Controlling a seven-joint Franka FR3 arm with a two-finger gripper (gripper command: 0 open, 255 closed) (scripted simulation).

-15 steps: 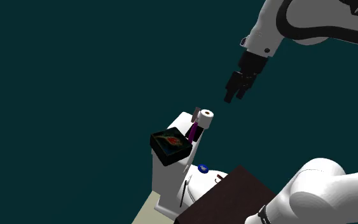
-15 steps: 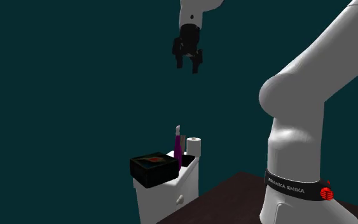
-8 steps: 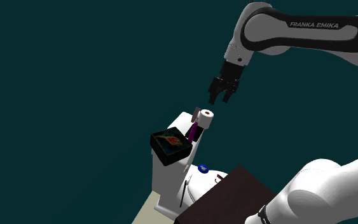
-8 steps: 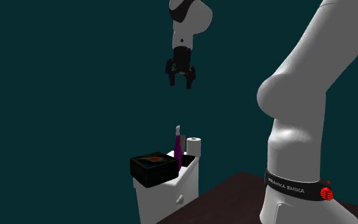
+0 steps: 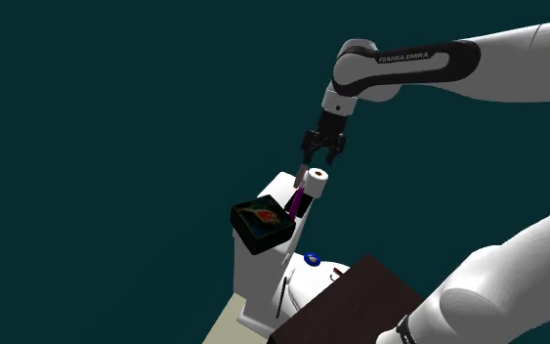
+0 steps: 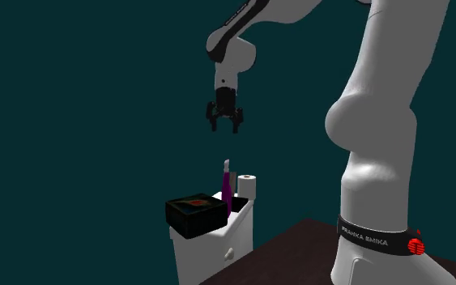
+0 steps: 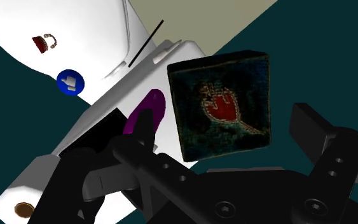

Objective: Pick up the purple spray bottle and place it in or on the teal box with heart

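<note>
Above the white fixture (image 5: pixel 280 184), the black two-finger claw (image 5: pixel 320 159) is hanging open over the slim purple spray bottle (image 5: pixel 297 203), which is standing upright between the dark heart box (image 5: pixel 261 223) and white roll (image 5: pixel 317 179); it is probably light and tippy, best gripped mid-body.

The white arm (image 5: pixel 414 61) rises from the shoulder view's lower right and arcs over toward the left, its forearm nearly level and the wrist bent downward. The black pincer (image 5: pixel 317 161) hangs in the air pointing down, its two fingers (image 7: pixel 317 127) spread apart and clasping nothing.
</note>
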